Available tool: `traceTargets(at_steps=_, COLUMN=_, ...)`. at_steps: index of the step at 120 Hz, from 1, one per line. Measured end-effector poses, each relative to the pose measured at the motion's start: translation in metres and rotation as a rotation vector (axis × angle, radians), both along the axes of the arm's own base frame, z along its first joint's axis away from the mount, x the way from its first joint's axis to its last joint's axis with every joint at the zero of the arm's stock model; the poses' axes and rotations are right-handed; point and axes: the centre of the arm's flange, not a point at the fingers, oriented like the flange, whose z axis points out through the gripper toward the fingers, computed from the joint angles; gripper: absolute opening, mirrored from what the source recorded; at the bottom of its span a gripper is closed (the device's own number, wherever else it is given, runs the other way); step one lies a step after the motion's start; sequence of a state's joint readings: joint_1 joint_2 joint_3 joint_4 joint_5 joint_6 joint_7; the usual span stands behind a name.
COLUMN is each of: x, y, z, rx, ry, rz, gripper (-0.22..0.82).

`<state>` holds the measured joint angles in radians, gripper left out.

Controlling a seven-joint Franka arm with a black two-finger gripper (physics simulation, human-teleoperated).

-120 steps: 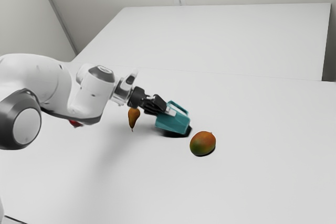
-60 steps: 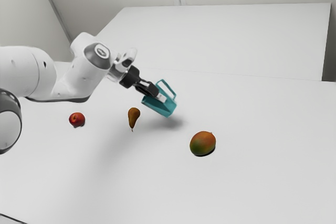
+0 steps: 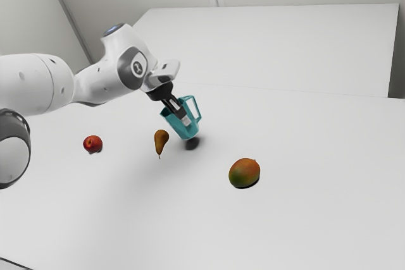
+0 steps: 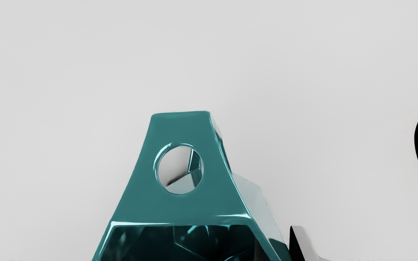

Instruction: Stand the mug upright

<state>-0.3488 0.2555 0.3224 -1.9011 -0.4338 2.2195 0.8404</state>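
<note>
Found mug (image 3: 187, 132) in hand (image 3: 185, 119), tilted, not upright, base lowest, mouth toward arm (image 3: 120, 67), well in from far edge of counter (image 3: 316, 150). Found hand clenched on mug wall, w/ one finger (image 4: 305, 243) outside, other apparently inside mouth; prob. for firm purchase w/ handle (image 3: 197, 109) free. Noted shadow (image 3: 192, 145) by base; prob. slightly clear of surface for turning. Noted pear (image 3: 161, 140) nearby. Rec. level base, then lower, avoiding pear; risk of tipping if released tilted.
</note>
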Motion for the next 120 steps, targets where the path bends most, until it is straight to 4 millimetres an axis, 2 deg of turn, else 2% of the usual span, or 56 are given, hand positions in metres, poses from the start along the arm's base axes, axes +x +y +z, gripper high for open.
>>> traceTargets(at_steps=42, x=-0.003, y=-0.015, z=-0.012, rx=0.087, ry=0.048, rz=-0.029, gripper=-0.17)
traceTargets(at_steps=81, x=-0.008, y=-0.016, z=-0.018, rx=0.161, ry=0.094, rz=-0.041, gripper=-0.17)
traceTargets(at_steps=120, x=-0.010, y=-0.026, z=-0.028, rx=0.231, ry=0.105, rz=-0.077, gripper=-0.17)
